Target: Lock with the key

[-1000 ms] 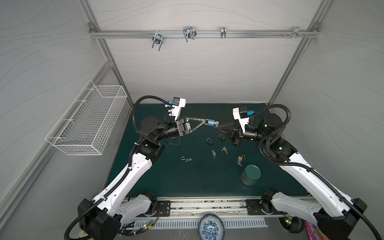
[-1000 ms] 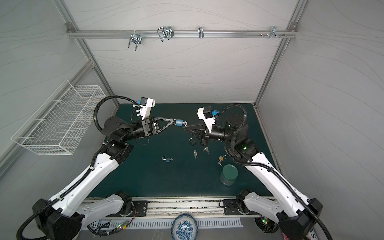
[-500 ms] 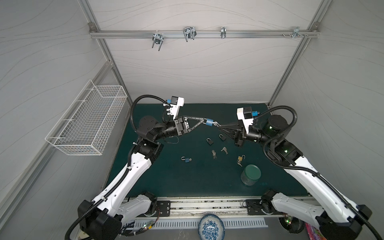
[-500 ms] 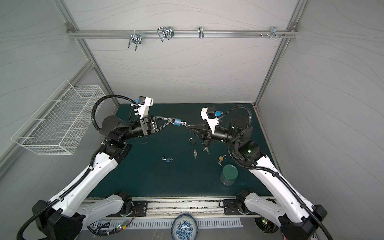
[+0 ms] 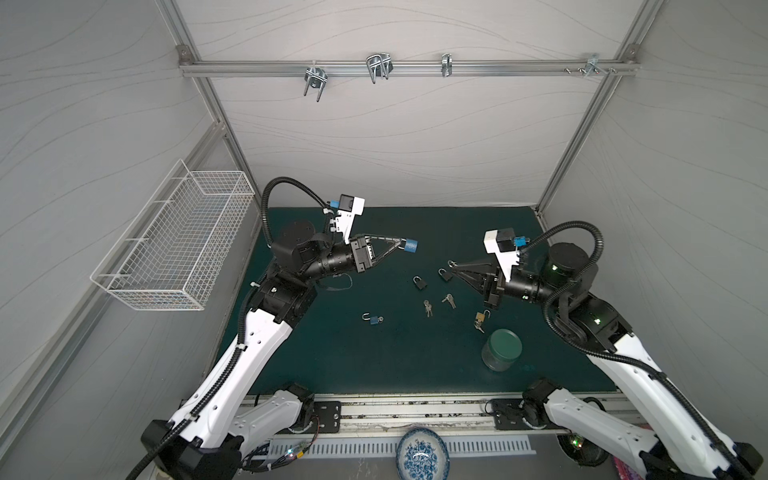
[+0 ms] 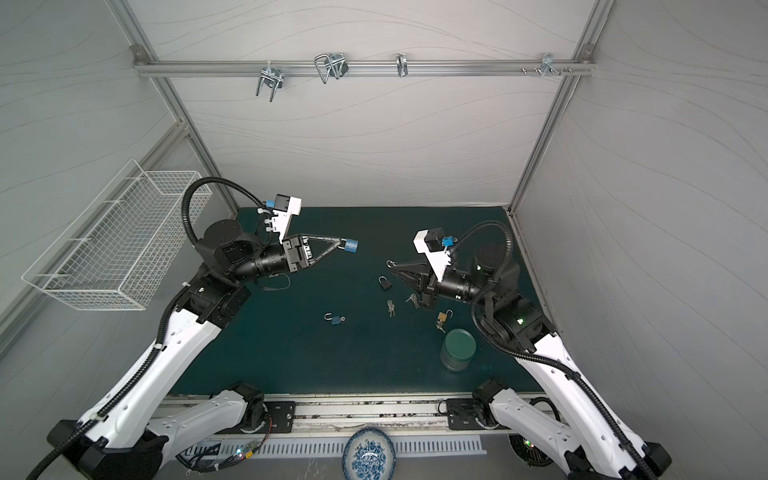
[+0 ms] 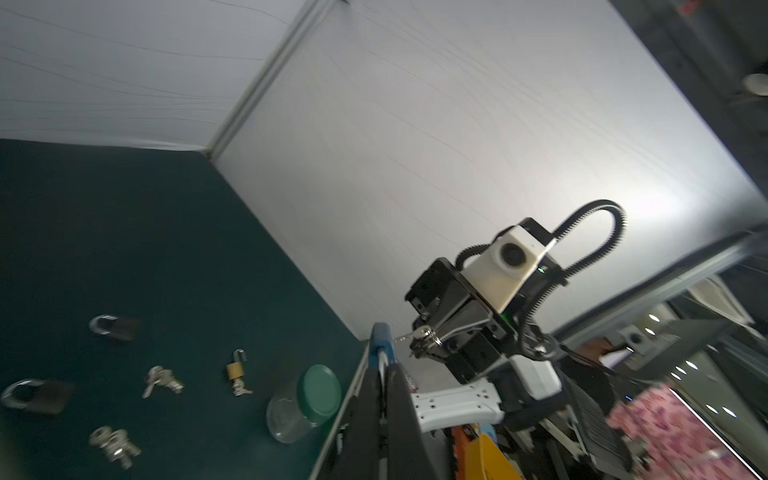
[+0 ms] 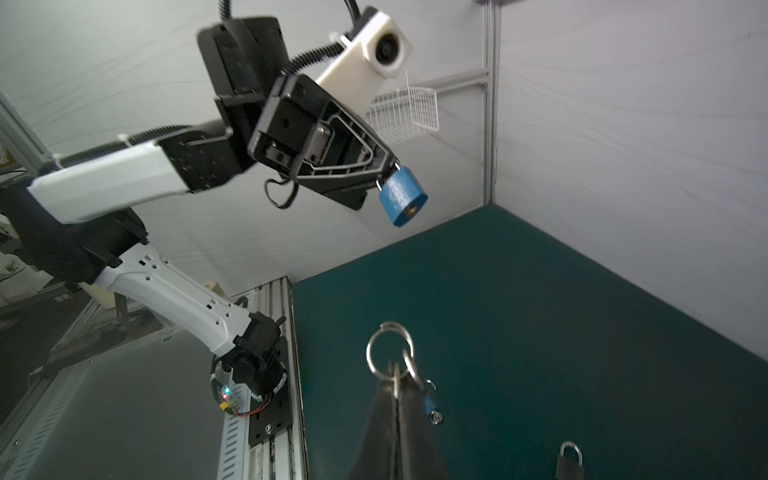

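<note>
A blue padlock (image 5: 410, 246) (image 6: 351, 245) hangs in the air above the green mat (image 5: 469, 226). My left gripper (image 5: 402, 243) (image 6: 343, 243) is shut on its shackle. In the right wrist view the padlock (image 8: 402, 198) shows its keyhole end, tilted towards that camera. My right gripper (image 5: 453, 266) (image 6: 392, 266) is shut on the key (image 7: 417, 334), whose rings (image 8: 390, 348) stick out past the fingertips. It hovers to the right of the padlock and lower, with a clear gap between them. In the left wrist view the padlock (image 7: 380, 338) is seen edge-on.
On the mat lie two black padlocks (image 5: 419, 282) (image 5: 444, 274), an open blue padlock (image 5: 372, 319), a brass padlock (image 5: 481, 318) and two key bunches (image 5: 428, 307) (image 5: 449, 300). A green-lidded jar (image 5: 501, 349) stands front right. A wire basket (image 5: 174, 249) hangs on the left wall.
My right gripper has drawn back to the right and downward with the key, widening the gap to the padlock. The left gripper has shifted slightly left with the padlock.
</note>
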Available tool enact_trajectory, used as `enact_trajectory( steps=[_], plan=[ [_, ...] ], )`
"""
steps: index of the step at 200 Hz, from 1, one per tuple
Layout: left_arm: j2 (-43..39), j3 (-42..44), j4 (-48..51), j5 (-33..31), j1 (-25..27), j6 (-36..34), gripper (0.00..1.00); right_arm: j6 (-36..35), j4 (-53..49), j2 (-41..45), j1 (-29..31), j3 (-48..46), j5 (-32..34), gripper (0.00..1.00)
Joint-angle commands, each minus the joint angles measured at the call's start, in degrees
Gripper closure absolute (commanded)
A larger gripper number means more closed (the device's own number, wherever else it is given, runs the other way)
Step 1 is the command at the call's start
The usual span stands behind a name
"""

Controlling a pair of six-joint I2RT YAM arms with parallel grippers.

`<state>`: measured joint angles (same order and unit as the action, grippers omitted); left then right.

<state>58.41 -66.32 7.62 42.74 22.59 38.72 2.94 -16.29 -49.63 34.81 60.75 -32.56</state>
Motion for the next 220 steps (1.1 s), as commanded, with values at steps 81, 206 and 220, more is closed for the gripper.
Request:
enact_trajectory(
  steps=[81, 206, 220],
  plan=[
    [-1.16, 14.12, 16.51, -28.74, 1.87, -7.33, 1.0, 7.43, -8.6, -17.16, 12.56, -10.92, 14.42, 1.0],
    [0.63, 19.33, 13.95, -30.5, 1.93, -4.35, 1.0, 6.81, -6.91, -41.27, 13.01, -6.78, 17.85, 1.0],
    [0.66, 19.09, 14.19, -30.31, 1.92, -4.27, 1.0, 6.56, -6.51, -43.04, 13.01, -5.94, 18.24, 1.0]
  ],
)
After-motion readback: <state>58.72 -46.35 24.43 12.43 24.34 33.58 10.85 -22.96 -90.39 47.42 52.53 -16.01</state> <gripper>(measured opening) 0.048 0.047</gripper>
